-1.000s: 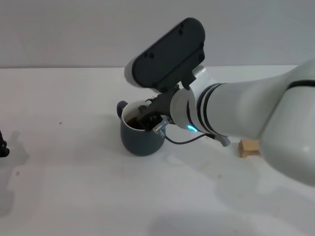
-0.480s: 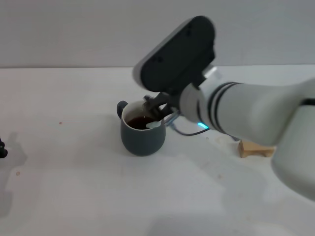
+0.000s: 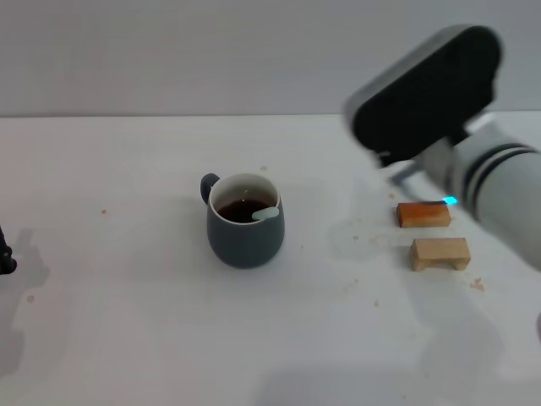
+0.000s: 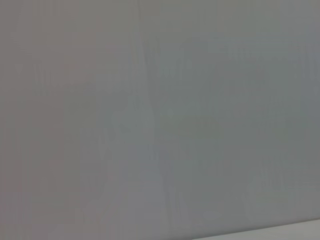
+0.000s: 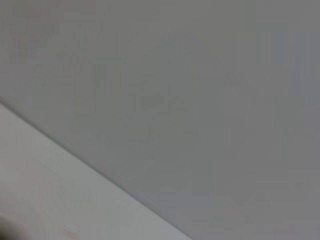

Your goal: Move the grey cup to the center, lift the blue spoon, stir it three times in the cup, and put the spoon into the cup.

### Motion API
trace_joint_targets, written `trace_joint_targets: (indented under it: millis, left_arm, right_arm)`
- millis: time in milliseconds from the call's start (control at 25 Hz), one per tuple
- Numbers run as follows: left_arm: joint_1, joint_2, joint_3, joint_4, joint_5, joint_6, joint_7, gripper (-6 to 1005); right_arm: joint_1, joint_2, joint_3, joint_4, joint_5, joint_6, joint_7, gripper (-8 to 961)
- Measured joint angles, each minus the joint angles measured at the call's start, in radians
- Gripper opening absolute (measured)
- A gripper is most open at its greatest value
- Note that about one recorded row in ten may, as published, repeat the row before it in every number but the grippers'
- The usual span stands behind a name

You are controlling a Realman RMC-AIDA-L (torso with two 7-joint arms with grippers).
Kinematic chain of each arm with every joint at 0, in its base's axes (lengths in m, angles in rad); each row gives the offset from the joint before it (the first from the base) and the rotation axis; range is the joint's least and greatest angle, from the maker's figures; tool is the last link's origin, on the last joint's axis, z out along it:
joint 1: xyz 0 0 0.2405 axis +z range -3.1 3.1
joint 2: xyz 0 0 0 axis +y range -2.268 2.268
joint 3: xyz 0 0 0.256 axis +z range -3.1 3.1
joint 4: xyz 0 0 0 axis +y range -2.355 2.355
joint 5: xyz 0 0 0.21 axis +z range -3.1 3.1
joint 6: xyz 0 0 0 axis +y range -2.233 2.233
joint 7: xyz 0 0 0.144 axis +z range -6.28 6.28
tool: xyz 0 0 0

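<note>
Pulled back from the cup (image 3: 245, 222) since the earlier frames: right arm (image 3: 473, 161) now up and off toward 3 o'clock, above the two wooden blocks (image 3: 431, 230), no longer over the rim. Spoon (image 3: 265, 214) left behind in the cup, pale handle end resting on the rim at the 3 o'clock side, bowl end down in the dark liquid and hidden. Cup upright near the middle of the tabletop (image 3: 127, 338), loop handle turned toward 10 o'clock.

Right gripper not visible behind the dark wrist housing; cannot tell whether spread or closed, though clearly not holding the spoon. Right wrist view showing only wall and a strip of tabletop, nothing of the task. Left gripper (image 3: 5, 256) barely showing at the 9 o'clock edge of the head view, low and parked; cannot tell its spread either. Left wrist view showing blank wall.

Relation that matters: cup and spoon lying toward 9 o'clock from the right arm, well apart from it, with the spoon's long axis tilted across the cup mouth from the middle up to the 3 o'clock rim. Right arm nearer than the left. Judged from this layout, placing step looks done, cup centred and spoon inside; likely only retreat left. Small risk: spoon handle perched on the rim, could slide if the cup is bumped.
</note>
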Motion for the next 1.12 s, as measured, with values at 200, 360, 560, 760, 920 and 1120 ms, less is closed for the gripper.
trace_joint_targets:
  millis: [200,360,560,760,920,1120]
  left_arm:
    - [-0.004,-0.001,0.001,0.000,0.000,0.000,0.000,-2]
    - [-0.006,-0.002,0.001,0.000,0.000,0.000,0.000,-2]
    - [-0.008,-0.002,0.001,0.000,0.000,-0.008,0.000,-2]
    - [-0.011,-0.002,0.001,0.000,0.000,-0.014,0.000,-2]
    - [-0.013,-0.002,0.001,0.000,0.000,-0.014,0.000,-2]
    - [-0.017,0.000,0.001,0.000,0.000,-0.014,0.000,-2]
  right_arm:
    - [0.055,-0.002,-0.007,-0.072,-0.226,-0.351,0.101,392]
    - [0.063,-0.001,-0.075,-0.201,-0.550,-0.625,0.225,392]
    - [-0.017,-0.004,-0.199,-0.415,-0.962,-0.798,0.614,392]
    - [-0.156,-0.004,-0.326,-0.662,-1.202,-0.837,1.158,390]
    - [-0.200,-0.001,-0.411,-0.803,-1.223,-0.878,1.407,388]
    - [-0.284,-0.004,-0.494,-1.015,-1.190,-0.950,2.021,386]
